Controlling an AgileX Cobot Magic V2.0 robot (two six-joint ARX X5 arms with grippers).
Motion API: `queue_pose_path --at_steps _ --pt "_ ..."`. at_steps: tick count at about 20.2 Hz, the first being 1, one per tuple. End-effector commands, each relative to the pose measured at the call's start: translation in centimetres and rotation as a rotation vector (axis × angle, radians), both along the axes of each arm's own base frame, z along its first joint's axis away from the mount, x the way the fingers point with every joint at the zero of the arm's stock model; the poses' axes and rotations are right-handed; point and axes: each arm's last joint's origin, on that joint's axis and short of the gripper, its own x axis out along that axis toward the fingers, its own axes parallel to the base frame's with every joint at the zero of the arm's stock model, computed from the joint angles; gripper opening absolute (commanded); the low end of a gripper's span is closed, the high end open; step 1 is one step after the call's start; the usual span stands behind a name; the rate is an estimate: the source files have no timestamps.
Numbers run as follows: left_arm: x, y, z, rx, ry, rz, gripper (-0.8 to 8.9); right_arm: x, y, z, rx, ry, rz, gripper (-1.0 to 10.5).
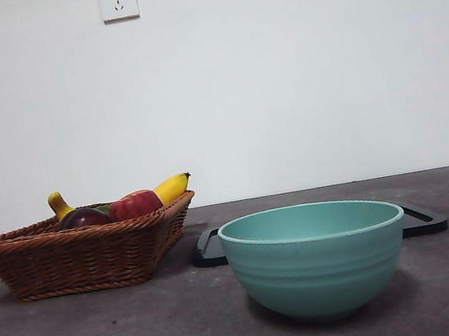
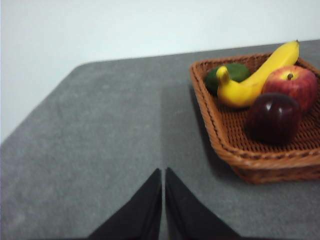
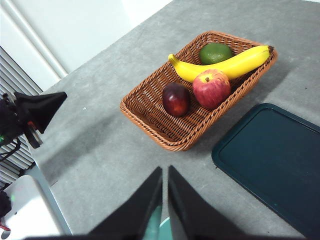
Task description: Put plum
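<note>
While the plum (image 3: 176, 99) lies in the basket (image 3: 150, 120), both hands, left (image 2: 163, 172) and right (image 3: 165, 170), are closed and empty

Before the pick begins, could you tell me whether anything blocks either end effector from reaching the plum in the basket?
Nothing visible does. The plum lies uncovered in the wicker basket, with the apple close beside it. The left end effector and right end effector, both shut, hang clear above the table.

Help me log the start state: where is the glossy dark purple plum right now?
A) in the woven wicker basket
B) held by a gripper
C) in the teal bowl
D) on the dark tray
A: the plum lies in the wicker basket beside the red apple; both grippers are shut and away from it.
</note>
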Motion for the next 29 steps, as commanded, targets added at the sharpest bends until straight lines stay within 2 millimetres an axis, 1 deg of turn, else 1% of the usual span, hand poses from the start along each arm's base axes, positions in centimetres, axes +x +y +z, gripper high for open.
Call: queue_pose_path --at_steps 1,4,25,28,29 --pt "0.07 0.03 -0.82 -0.043 0.032 0.012 0.08 0.02 0.2 0.32 0.006 -0.018 0.011 0.1" --pt "0.07 0.03 -0.81 -0.084 0.03 0.019 0.09 0.02 0.2 0.32 0.006 -0.018 0.012 0.1" --pt "0.07 0.03 -0.81 -0.083 0.03 0.018 0.08 0.04 0.2 0.35 0.008 -0.022 0.011 0.1" --pt "0.07 0.03 -0.81 -0.083 0.03 0.018 0.08 0.2 0.11 0.76 0.006 -0.095 0.016 0.1" --pt "0.07 0.03 -0.81 -0.083 0.03 0.018 0.09 0.35 -0.39 0.91 -0.019 -0.14 -0.009 0.1"
